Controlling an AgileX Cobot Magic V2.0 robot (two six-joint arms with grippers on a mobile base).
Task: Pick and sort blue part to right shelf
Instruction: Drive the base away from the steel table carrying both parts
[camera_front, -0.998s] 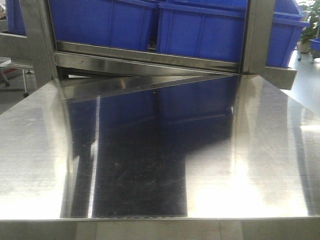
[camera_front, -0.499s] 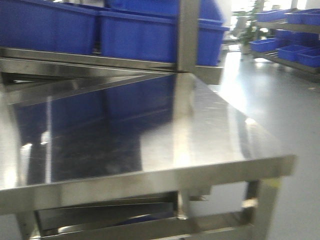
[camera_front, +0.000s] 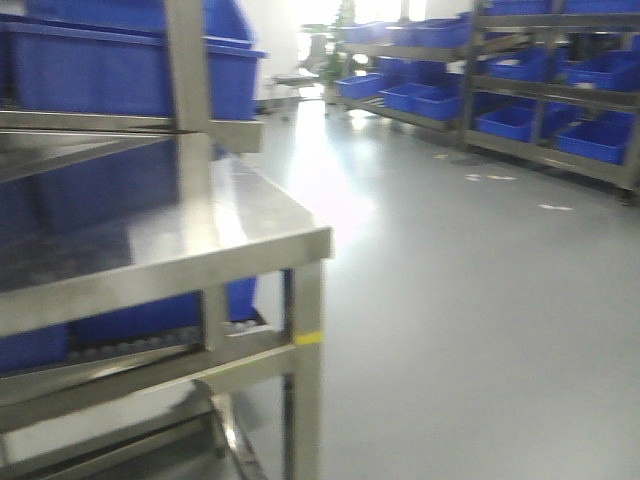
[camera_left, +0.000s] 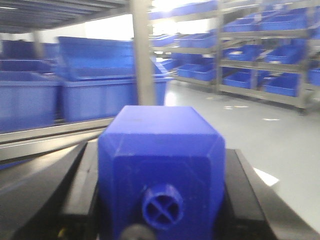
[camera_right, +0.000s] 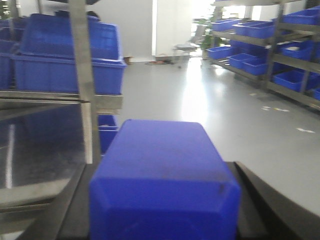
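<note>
In the left wrist view a blue part (camera_left: 161, 150), a chamfered block with a round cross-slotted peg on its near face, fills the space between the black fingers (camera_left: 75, 185) of my left gripper (camera_left: 160, 155), which is shut on it. Another blue part (camera_right: 162, 170), a smooth block, sits clamped in my right gripper (camera_right: 162, 165) between its black fingers (camera_right: 255, 195). A shelf rack (camera_front: 545, 95) loaded with blue bins stands at the right across the floor, also in the left wrist view (camera_left: 260, 60). Neither gripper shows in the front view.
The steel table (camera_front: 200, 240) with its corner leg (camera_front: 305, 370) is at the left, close by. Blue bins (camera_front: 110, 70) sit on its upper rack and below it. Grey floor (camera_front: 470, 300) stretches to the right toward the racks.
The front view has swung to the right. The steel table slid from filling the frame to the left edge, and the open floor and the far shelf racks came into view.
</note>
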